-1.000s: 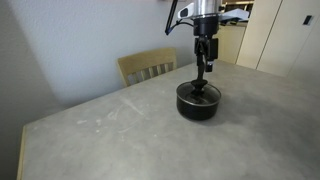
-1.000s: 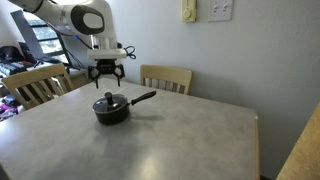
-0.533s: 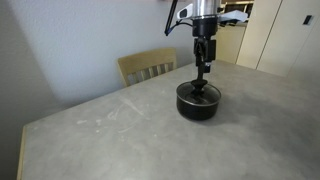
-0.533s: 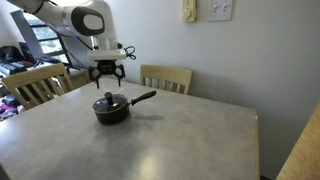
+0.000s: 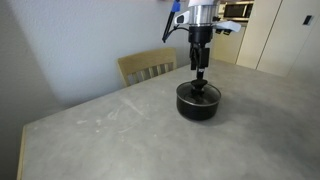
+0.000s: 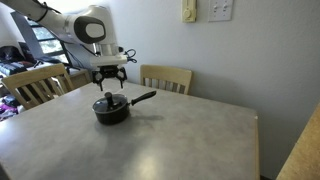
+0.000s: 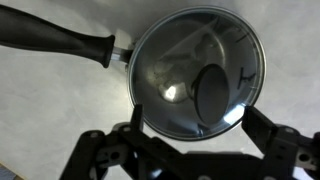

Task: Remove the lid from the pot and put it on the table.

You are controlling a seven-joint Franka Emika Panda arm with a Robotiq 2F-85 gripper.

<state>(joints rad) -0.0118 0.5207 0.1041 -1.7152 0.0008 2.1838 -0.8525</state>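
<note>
Approach step — I hover the gripper (image 6: 110, 87), fingers spread wide and empty, above the lid (image 7: 185, 60) on the pot (image 5: 197, 107); next, lower squarely onto the knob (image 7: 212, 92) — then pinch.

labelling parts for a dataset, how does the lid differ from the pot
The lid is clear glass with a thin metal rim; the pot is black. The lid has a small dark knob, the pot a long straight handle. The lid lies on the pot, while the pot stands on the table. Both are round and about equally wide.
</note>
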